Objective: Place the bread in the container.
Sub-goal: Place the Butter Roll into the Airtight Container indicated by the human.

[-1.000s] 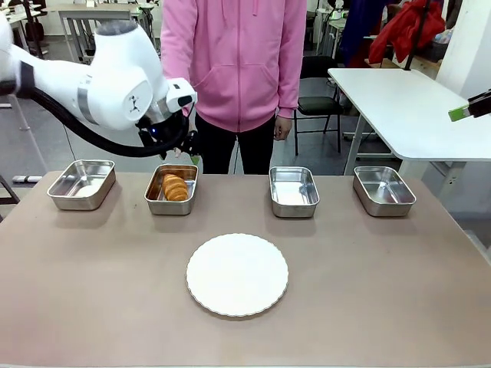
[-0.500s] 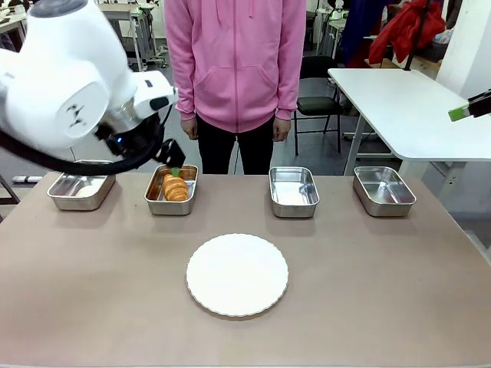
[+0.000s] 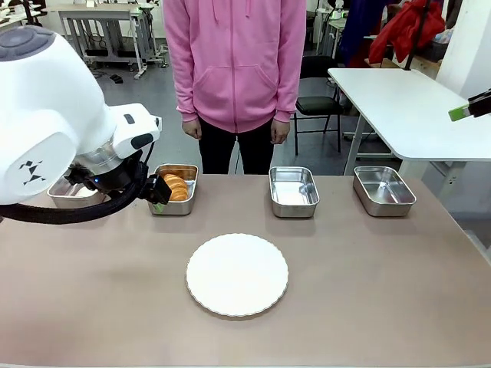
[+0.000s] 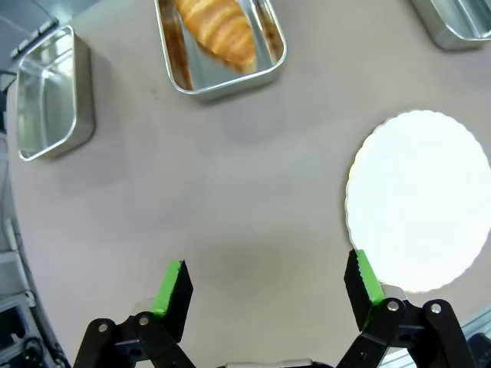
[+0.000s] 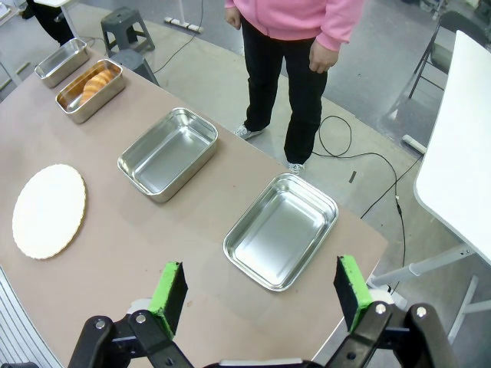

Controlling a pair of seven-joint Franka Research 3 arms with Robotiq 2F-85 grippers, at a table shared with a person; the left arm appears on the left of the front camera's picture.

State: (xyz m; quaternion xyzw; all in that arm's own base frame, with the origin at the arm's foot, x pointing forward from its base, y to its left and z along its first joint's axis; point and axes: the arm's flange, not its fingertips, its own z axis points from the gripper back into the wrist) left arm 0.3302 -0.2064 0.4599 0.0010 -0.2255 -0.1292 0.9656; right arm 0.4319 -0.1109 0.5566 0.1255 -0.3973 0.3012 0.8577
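Note:
The bread (image 3: pixel 176 186), a golden-brown ridged croissant, lies inside the container (image 3: pixel 186 201), the second steel pan from the left along the table's far side. My left gripper (image 4: pixel 267 282) hangs open and empty above bare tabletop, nearer to me than that pan; the bread (image 4: pixel 219 31) and the container (image 4: pixel 222 83) sit apart from it at the top of the left wrist view. In the front view the left gripper (image 3: pixel 156 195) is just left of the pan. My right gripper (image 5: pixel 259 290) is open and empty, high above the table's right end.
A round white scallop-edged plate (image 3: pixel 237 274) lies mid-table. Three empty steel pans stand in the far row: one (image 3: pixel 64 196) behind my left arm, one (image 3: pixel 294 192) centre-right, one (image 3: pixel 383 190) at right. A person in a pink hoodie (image 3: pixel 238 61) stands behind the table, hands down.
My left arm has drawn back from above the container, roughly level, toward the robot's side. The bread stays in the pan. The gripper has stayed open.

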